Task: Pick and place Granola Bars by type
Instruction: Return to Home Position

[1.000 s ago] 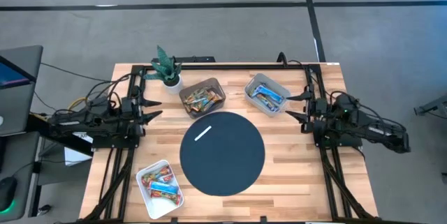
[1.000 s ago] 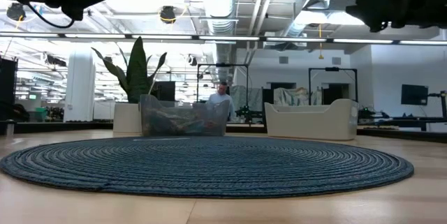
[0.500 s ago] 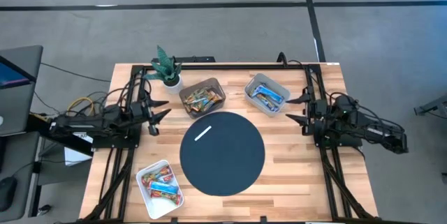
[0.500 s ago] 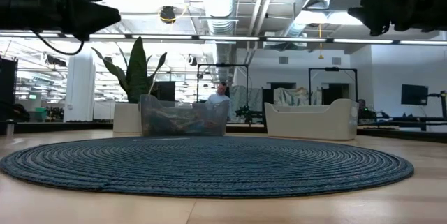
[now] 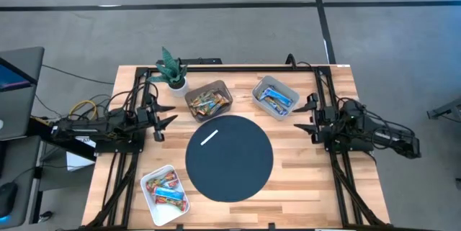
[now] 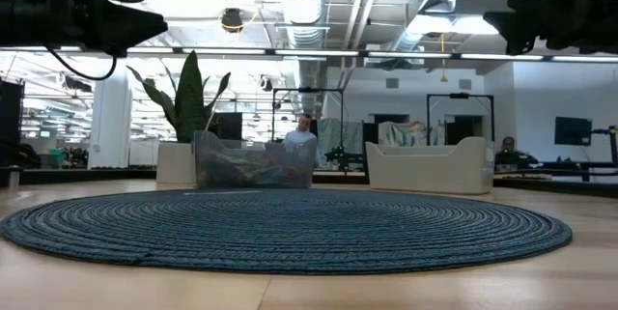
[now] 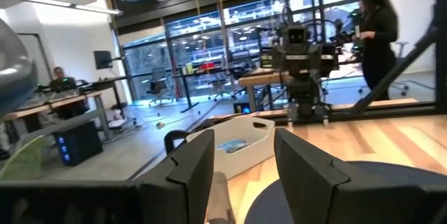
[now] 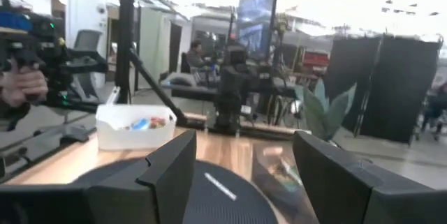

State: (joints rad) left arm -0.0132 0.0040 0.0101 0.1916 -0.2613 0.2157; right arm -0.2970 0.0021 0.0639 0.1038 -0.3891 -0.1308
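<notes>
The granola bars lie sorted in three bins. Orange and multicoloured bars fill a clear bin [image 5: 209, 100]. Blue-and-white bars lie in a grey bin [image 5: 274, 98]. Red and blue bars lie in a white bin [image 5: 166, 191] near the front left. My left gripper [image 5: 167, 114] hovers open over the table's left side, pointing level toward the right. My right gripper [image 5: 302, 114] hovers open over the right side, pointing toward the left. Nothing is between either pair of fingers [image 7: 192, 175] [image 8: 167, 175]. Both grippers stay high above the table in the low view.
A round dark woven mat [image 5: 229, 157] covers the table's middle, with a small white strip [image 5: 209, 138] lying on its far left part. A potted plant [image 5: 171, 69] stands at the far left. Black frame rails run along both table sides. People show in the room beyond.
My left gripper has come down and moved a little toward the table's middle, then held still. My right gripper has turned slightly at the wrist and stayed about where it was. Both stay open. No bar has moved.
</notes>
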